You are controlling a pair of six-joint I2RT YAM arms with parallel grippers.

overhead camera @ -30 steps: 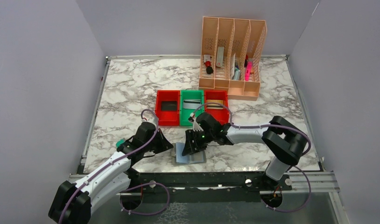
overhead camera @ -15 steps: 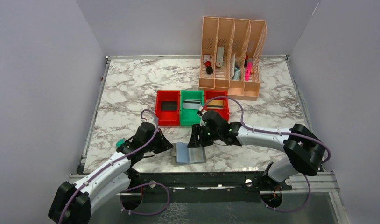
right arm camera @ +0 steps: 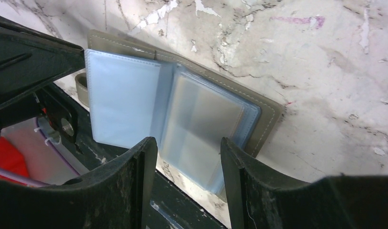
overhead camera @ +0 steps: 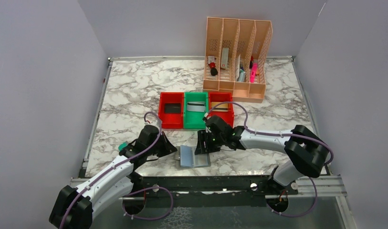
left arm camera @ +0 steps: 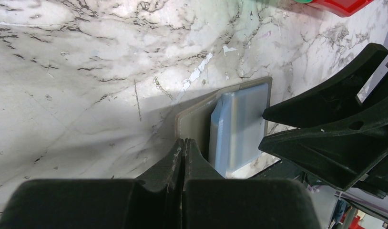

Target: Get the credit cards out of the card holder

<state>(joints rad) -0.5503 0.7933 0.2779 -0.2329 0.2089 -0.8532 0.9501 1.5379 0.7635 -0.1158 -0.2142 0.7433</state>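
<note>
Well, the card holder lay open and flat on the tabletop, right under the tips of both tools. The left tool was squeezed tight with nothing between its fingers. Its tip rested on the edge of the holder flap closest to it, as if pinning the holder down. The right tool hung just above the other flap with its fingers partly apart, and it held nothing. Below those fingers the see-through blue pockets looked empty. I could see no card in them, though a pocket underneath might hide one. Just past the right tool, on the side away from the holder, three little bins stood in a row. A black card lay in the left red bin, a silver card in the green bin, and a gold card in the right red bin. So I think the job was at its very end, at the part where you check for leftovers. The next move would call for a soft touch: the right tool could lift a floppy pocket leaf to peek under it, while the left tool pressed down so the holder did not slide. If nothing turned up, both tools could just lift away.
</note>
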